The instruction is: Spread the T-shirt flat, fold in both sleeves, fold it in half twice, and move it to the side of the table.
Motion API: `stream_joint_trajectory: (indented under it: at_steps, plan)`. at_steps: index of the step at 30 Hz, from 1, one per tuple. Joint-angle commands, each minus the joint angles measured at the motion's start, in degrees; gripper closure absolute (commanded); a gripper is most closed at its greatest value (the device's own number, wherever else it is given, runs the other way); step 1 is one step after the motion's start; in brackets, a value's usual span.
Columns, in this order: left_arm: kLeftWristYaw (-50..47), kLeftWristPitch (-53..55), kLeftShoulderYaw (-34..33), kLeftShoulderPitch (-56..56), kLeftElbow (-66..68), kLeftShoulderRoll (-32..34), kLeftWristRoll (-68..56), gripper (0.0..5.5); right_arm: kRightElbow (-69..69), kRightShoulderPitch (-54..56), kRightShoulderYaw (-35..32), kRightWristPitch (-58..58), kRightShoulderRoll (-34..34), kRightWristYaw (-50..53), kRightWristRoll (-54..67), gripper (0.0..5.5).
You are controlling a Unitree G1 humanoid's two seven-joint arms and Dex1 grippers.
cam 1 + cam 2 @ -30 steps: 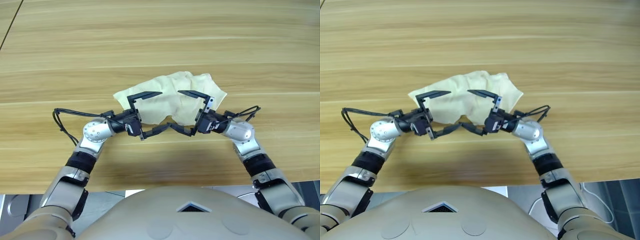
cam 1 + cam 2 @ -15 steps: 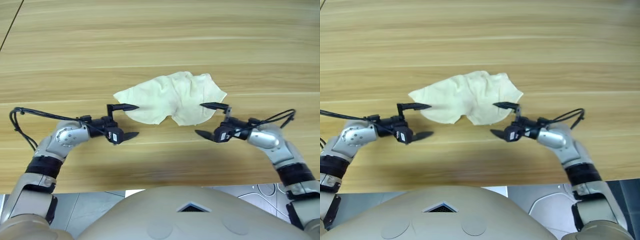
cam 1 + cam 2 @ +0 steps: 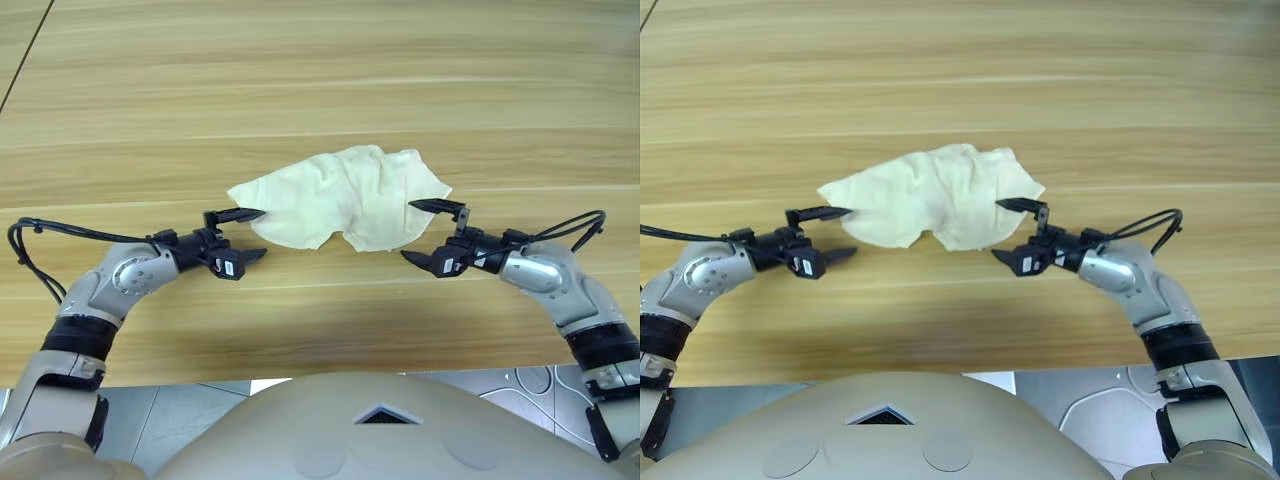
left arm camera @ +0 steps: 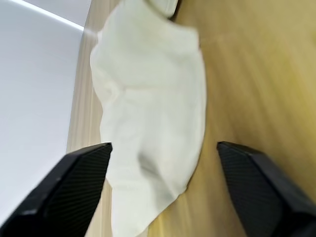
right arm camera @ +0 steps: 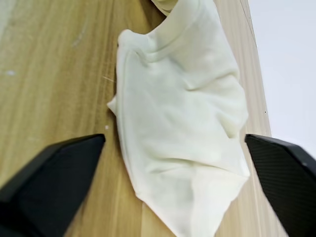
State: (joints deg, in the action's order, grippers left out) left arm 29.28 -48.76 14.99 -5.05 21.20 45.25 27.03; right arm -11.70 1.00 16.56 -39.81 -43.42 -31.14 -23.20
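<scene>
The T-shirt [image 3: 345, 205] is showing a plain, pale cream-yellow all over, with only soft greyish shading running through its creases. The table [image 3: 320, 80] is wearing a light honey-tan wood finish, with fine darker grain streaking along its length and thin paler lines dividing it into broad bands. The left hand [image 3: 262, 233] and the right hand [image 3: 408, 230] are both showing black. Close up, their fingers [image 4: 79, 182] are displaying a fine woven, carbon-like check of dark grey on black. Black cables [image 3: 40, 250] are looping beside silver-grey arm shells [image 3: 135, 280], which are carrying black cuffs [image 3: 75, 335].
</scene>
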Motion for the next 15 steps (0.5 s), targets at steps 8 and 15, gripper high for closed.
stream_joint_trajectory:
  at_steps: [8, 15]
  plan:
    - [-1.96, -0.25, 5.25, -1.88, 5.05, -0.33, 4.36, 3.37, -4.07, -0.51, 4.95, 2.14, 1.11, -0.69, -3.21, 2.5]
    - [-2.15, -1.23, 6.78, -2.17, 5.38, 0.13, 3.85, 4.61, -5.84, 0.4, 5.46, 2.42, 1.27, -0.3, -2.66, 3.89]
